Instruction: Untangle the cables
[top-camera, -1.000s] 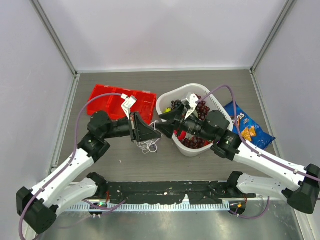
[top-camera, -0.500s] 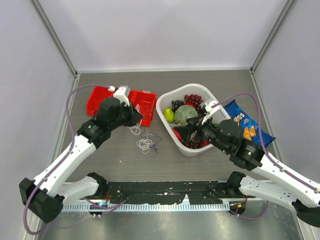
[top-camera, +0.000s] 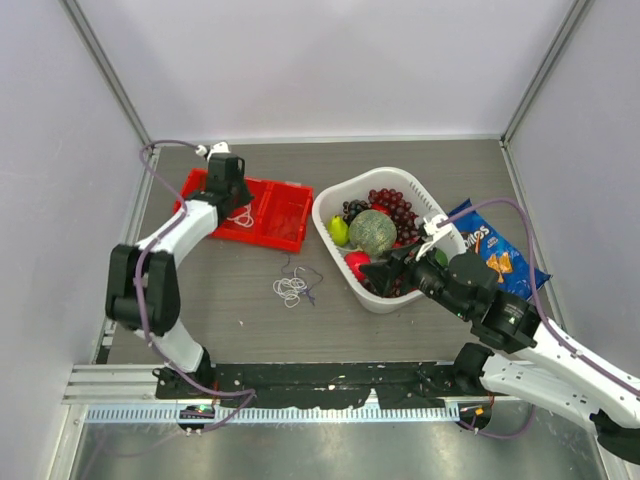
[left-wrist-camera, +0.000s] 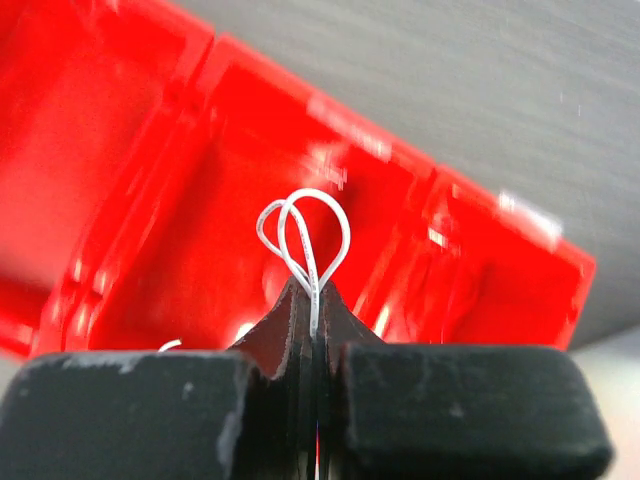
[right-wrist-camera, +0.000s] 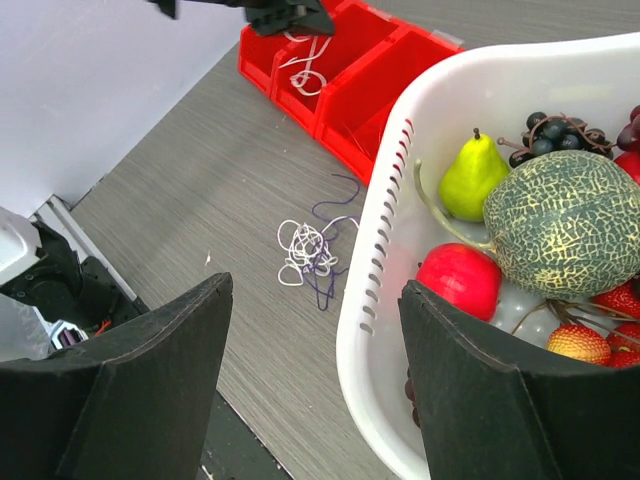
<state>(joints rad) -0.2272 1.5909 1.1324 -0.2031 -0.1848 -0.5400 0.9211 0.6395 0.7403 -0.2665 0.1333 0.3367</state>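
A small tangle of white and purple cables (top-camera: 293, 288) lies on the grey table between the red bin and the white basket; the right wrist view shows this tangle (right-wrist-camera: 315, 250) too. My left gripper (top-camera: 230, 197) hovers over the red bin (top-camera: 290, 215), shut on a separate white cable whose loops (left-wrist-camera: 305, 232) stick out past the fingertips (left-wrist-camera: 312, 290). More of that white cable (right-wrist-camera: 308, 60) hangs down into the bin. My right gripper (top-camera: 384, 268) is open and empty, above the basket's near-left rim.
A white basket (top-camera: 330, 205) holds a melon, pear, grapes and red fruit. A blue snack bag (top-camera: 495, 255) lies to its right. Grey walls close in the back and both sides. A black rail runs along the near edge.
My left arm swung back and left from the tangle to the red bin, carrying a white cable. My right gripper let go, opened and drew back over the basket.
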